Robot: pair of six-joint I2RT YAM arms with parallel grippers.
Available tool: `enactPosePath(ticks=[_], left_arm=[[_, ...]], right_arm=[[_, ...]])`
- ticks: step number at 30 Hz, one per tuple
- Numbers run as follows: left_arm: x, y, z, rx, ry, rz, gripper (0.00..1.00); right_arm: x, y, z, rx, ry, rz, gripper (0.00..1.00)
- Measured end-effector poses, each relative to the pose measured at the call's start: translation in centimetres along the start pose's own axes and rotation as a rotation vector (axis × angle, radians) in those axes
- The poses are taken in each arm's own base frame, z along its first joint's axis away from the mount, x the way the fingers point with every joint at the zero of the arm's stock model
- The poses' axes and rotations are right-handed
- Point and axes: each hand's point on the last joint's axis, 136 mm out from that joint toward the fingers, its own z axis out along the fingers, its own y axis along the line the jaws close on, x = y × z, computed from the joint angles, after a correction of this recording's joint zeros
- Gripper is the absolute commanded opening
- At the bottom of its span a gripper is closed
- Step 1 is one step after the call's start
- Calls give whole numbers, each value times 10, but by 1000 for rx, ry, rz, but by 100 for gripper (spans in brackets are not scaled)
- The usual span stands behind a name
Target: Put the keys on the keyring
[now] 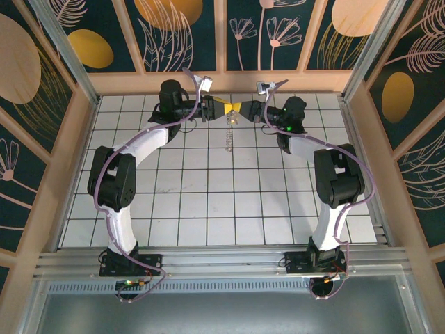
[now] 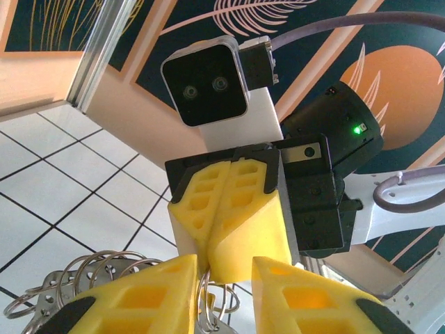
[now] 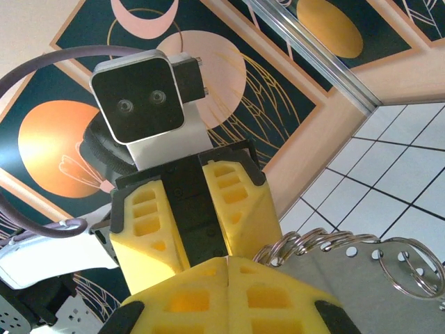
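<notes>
Left arm: reaches from the near edge across the white tiled tabletop point(image 1: 208, 202) to its far middle, wrist turned inward toward the other arm.
Left hand point(image 1: 223, 109): yellow fingers partly spread. In its own wrist view a thin wire loop stands in the gap between them, and neither finger visibly presses on it.
Keyring point(image 1: 229, 136): a silvery bunch of wire loops on a flat grey piece with holes, lying between the two hands. From above it shows as a thin line running from their meeting point toward the near edge, so it is probably hanging down.
Key relation: the loops are straight ahead of the left hand, at its fingertips and inside their gap. This hand is the one placed to close on a loop.
Right hand point(image 1: 239, 109): fingers pressed together, tips facing the left hand's and almost touching them. The loops come out right at its tip, so it looks to be pinching the keyring's edge.
Right arm: mirrors the left, bent in from the right side.
Step in hand: judged to be steadying the ring while the left takes hold.
</notes>
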Motion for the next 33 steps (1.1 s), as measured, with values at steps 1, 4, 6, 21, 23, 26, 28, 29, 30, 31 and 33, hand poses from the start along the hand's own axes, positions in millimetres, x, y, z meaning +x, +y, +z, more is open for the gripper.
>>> enactPosePath(ticks=[1,4,6,21,23,26,28,29,30,31,33], left_arm=[[1,0,0,1,1,-1,24],[2,1,0,3,4,-3,24],[5,1,0,6,9,-7,24],[11,4,-1,5,9,-21,5],[11,4,-1,5,3,-27,0],[10,4,-1,3,-8,-33,0],[12,5,-1,0,-13,-38,0],[12,6,-1,-1,-15,-42,0],[13,5,0,1,-18,-41,0],[14,6,0,1,-22,-42,0],[16,6,-1,1,-27,-50,0]], right_arm=[[0,0,0,0,0,0,0],[0,0,0,0,0,0,0],[0,0,0,1,-1,0,0],[-1,0,0,3,-6,-1,0],[-1,0,0,2,-6,-3,0],[-2,0,0,3,-9,-3,31],[-4,-1,-1,8,-21,-13,41],[-5,-1,-2,12,-28,-15,43],[-6,-3,-5,20,-38,-12,45],[-6,-4,-9,30,-48,-7,45],[-6,-7,-17,50,-64,1,46]])
